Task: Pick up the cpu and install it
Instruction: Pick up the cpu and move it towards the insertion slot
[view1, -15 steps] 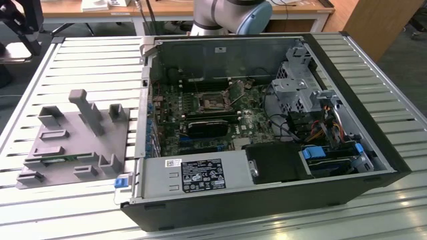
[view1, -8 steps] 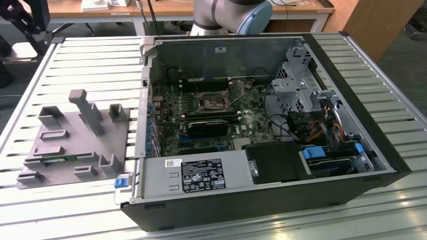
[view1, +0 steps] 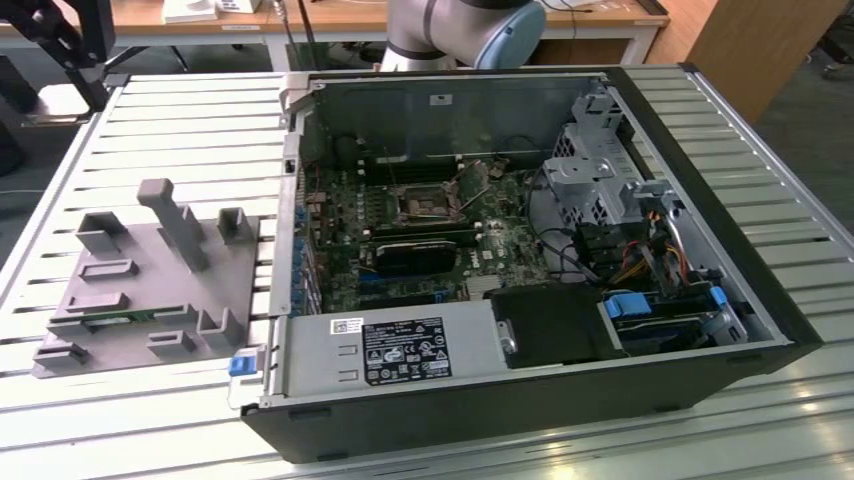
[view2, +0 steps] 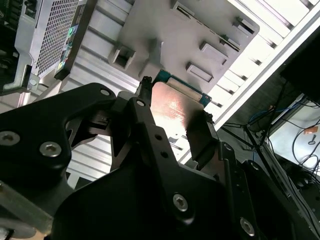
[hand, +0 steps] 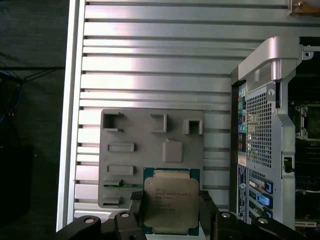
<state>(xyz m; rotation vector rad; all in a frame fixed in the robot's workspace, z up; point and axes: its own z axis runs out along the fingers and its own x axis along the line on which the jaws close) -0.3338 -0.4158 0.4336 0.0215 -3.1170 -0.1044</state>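
Claw (hand: 170, 200) is clamped on the cpu (hand: 170, 209), one finger on each of two opposite edges, silver lid facing the first wrist camera. I judge the chip lifted well clear of the grey holder tray (hand: 150, 145), not seated in it. In the exterior view the tray sits on the slatted worktop (view1: 187, 130) at 9 o'clock from the open computer case (view1: 534, 420). The socket (view1: 427, 205) lies at 3 o'clock from the tray, inside the case, toward the exterior view's right.

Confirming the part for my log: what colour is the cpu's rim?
Green, around a silver-grey top; the cpu shows best in the first wrist view.
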